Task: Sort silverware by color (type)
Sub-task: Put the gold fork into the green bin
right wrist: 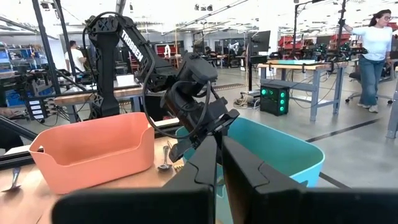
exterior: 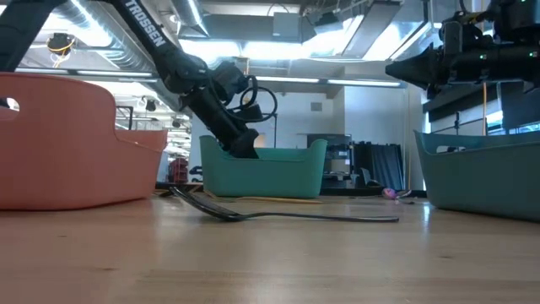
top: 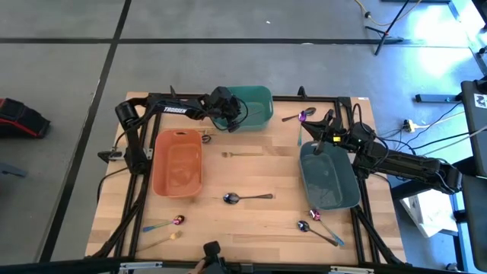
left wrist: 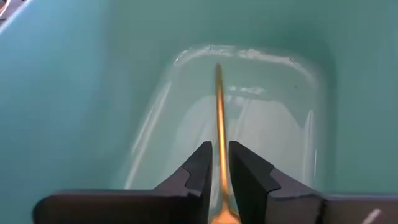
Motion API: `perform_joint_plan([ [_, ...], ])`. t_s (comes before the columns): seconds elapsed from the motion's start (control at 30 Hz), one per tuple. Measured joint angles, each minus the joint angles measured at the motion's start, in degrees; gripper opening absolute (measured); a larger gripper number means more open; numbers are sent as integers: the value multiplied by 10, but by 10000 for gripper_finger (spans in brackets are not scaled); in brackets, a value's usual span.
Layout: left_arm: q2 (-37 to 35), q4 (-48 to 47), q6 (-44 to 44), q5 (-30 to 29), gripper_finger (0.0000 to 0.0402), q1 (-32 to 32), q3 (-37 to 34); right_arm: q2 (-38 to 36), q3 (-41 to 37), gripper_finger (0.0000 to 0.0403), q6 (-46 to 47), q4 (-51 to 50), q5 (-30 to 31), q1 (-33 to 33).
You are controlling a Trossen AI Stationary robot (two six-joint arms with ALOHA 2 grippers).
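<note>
My left gripper (top: 230, 118) reaches slanting down into the teal bin (top: 255, 105) at the table's far side. A gold piece of silverware (left wrist: 219, 118) stands between its slightly parted fingers, its thin handle pointing at the bin's floor. My right gripper (right wrist: 219, 163) is shut on nothing and hangs over the far end of the grey-blue bin (top: 329, 176). On the wood lie a gold fork (top: 242, 154), a dark spoon (top: 247, 198) and a purple spoon (top: 303, 116). My left gripper has the gold piece's handle (left wrist: 221, 165) between its two fingers, which lie along it and come slanting down from the table's left. A narrow gap shows on each side of the handle, so I cannot tell whether the fingers touch it.
The orange bin (top: 177, 161) stands at the left of the table. Near the front edge lie an iridescent piece (top: 163, 224) and a gold one (top: 163, 240) at the left, and a dark spoon (top: 316, 230) with a purple piece (top: 323, 221) at the right.
</note>
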Motion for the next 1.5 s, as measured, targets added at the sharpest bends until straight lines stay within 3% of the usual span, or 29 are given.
perform_joint_plan([
  [0.23,-6,0,-1,-4,83,0,0,0,0,19,0,0,0,0],
  [0.43,-58,-3,0,-4,83,-20,0,0,0,19,0,0,0,0],
  [0.7,-111,-28,0,43,83,-80,0,0,0,19,0,0,0,0],
  [0.83,-112,-47,7,73,83,-112,0,0,0,19,0,1,0,0],
  [1.13,-112,-109,12,72,83,-166,0,0,0,19,0,4,0,0],
  [1.5,-104,-140,-14,66,91,-182,0,0,0,19,0,6,0,0],
])
